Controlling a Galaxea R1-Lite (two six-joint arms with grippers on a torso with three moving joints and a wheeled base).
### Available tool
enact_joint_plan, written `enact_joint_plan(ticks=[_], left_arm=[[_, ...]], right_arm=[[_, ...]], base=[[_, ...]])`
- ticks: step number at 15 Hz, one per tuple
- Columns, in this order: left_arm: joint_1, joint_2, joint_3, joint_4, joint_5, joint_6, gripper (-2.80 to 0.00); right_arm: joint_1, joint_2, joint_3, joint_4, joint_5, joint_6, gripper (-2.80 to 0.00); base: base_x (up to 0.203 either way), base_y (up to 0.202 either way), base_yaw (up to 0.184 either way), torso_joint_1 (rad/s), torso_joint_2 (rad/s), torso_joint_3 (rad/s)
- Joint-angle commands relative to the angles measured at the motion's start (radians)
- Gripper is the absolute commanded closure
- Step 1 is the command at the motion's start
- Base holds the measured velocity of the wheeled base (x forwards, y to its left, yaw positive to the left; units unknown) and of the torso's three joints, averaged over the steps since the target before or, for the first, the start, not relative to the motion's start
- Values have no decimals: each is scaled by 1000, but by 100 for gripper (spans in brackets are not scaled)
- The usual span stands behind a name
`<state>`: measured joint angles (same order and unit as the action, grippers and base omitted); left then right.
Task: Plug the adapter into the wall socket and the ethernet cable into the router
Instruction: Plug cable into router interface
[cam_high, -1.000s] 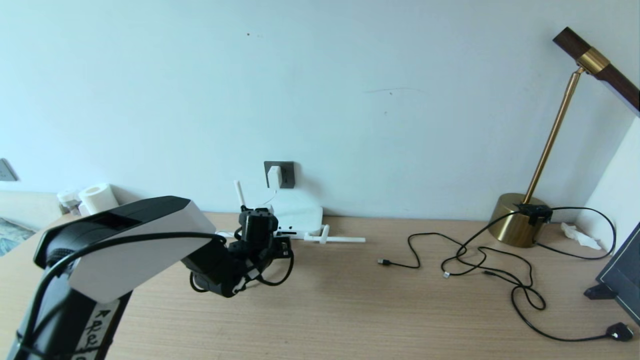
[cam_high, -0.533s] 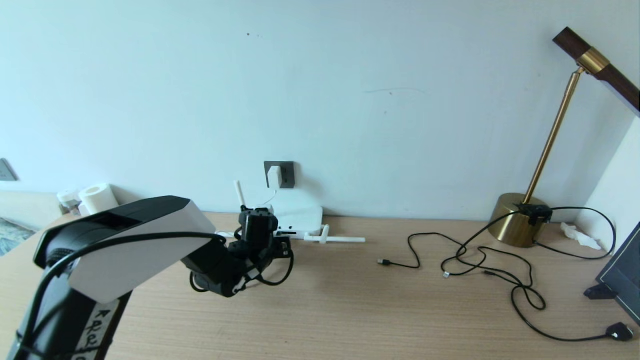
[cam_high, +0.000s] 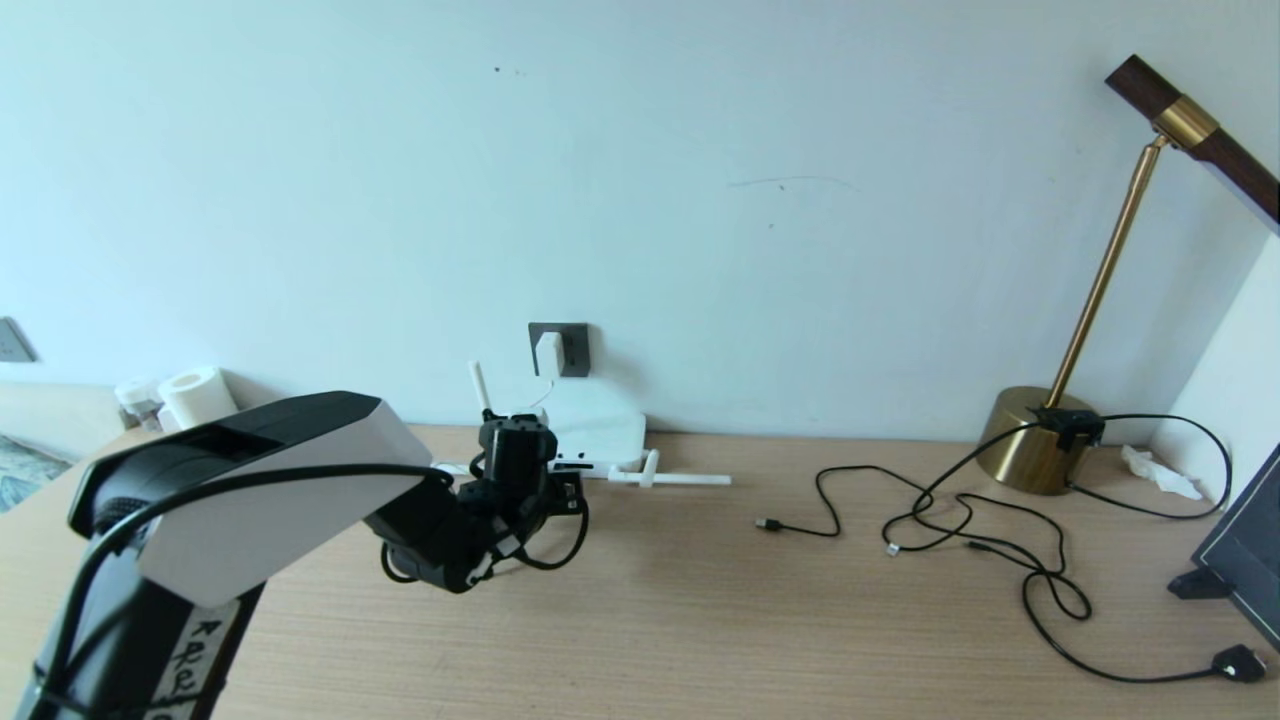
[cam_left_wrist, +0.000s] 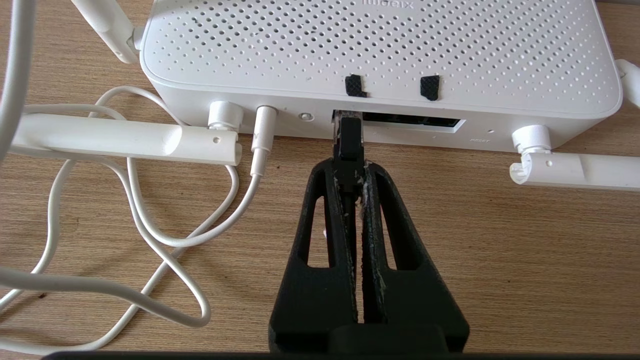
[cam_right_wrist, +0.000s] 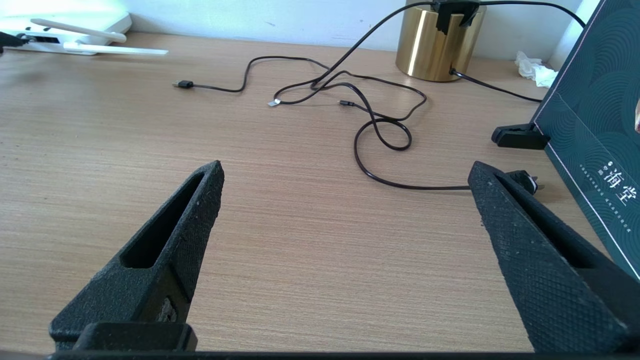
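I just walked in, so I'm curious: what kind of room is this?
Probably a home or office desk: a wooden desk against a wall, a brass lamp, a white router and a wall socket.

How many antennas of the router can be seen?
4, more may be hidden. On the router: one antenna stands upright at its left rear; one lies folded along the front on the left; one lies along the front on the right; one joins its right side.
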<state>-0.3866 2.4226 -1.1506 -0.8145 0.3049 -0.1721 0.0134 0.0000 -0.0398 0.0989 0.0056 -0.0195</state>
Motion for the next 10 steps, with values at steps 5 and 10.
enact_joint_plan(ticks=[5, 10], left_arm=[[-2, 1, 2, -6, 2, -1, 0], [-3, 6, 6, -6, 2, -1, 0]], right_arm=[[0, 2, 0, 1, 1, 0, -280], [0, 2, 0, 1, 1, 0, -280]], base=[[0, 0, 0, 0, 0, 0], [0, 0, 0, 0, 0, 0]])
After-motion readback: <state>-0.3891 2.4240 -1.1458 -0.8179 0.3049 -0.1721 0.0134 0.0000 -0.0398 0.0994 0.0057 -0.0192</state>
